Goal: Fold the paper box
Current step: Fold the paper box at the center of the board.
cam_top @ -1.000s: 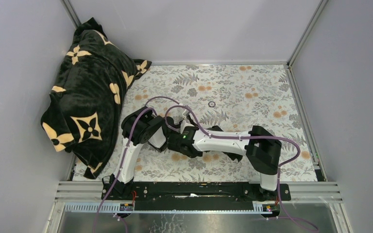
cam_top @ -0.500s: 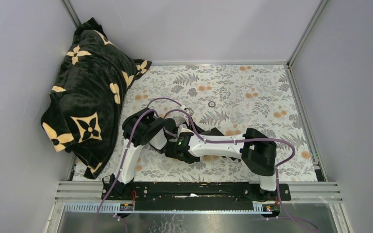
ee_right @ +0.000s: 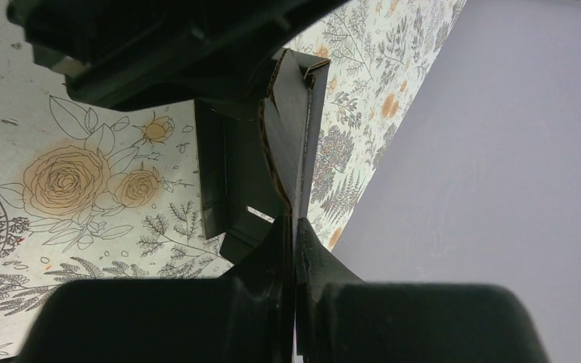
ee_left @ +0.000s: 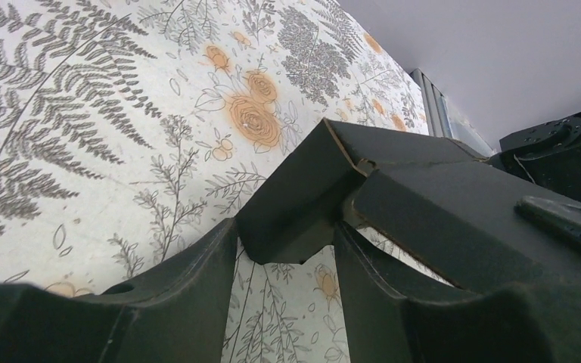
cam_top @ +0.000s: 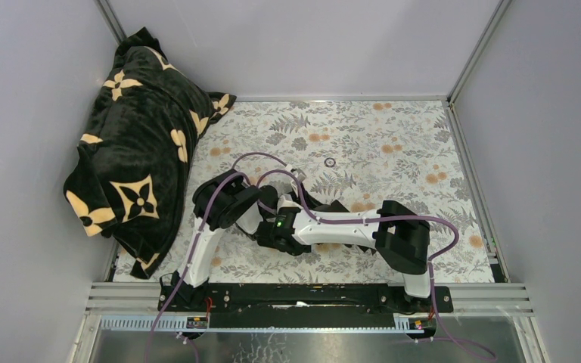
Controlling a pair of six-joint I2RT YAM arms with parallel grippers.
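Gripper, right: jaws together, pinched on the thin edge of one upright panel of the plain matte black thin-card paper box.

Gripper, left: jaws partly apart, with a folded corner of the paper box filling the gap and seeming to touch both fingers. It is not yet a clamp on that corner.

Paper box, location: between the two wrists, over the middle of the table's near half. In the top view the arms hide most of it. Whether its underside rests on the cloth cannot be told.

Step in hand, as judged: mid-fold. Walls and flaps are partly raised along their creases, and the shape is not yet closed.

Next move, as judged: the left gripper closes to steady the corner while the right brings its panel over along the crease. The card is thin, so the pressure needs to be gentle.

Surroundings:
- fern-and-rose printed table cloth, under everything
- looped purple cables, over both wrists
- small dark ring, well apart from the box
- black plush blanket with cream flower motifs, heaped at the far left, well apart

Obstruction, as judged: only the two wrists crowding each other, which leaves little room to swing a flap.
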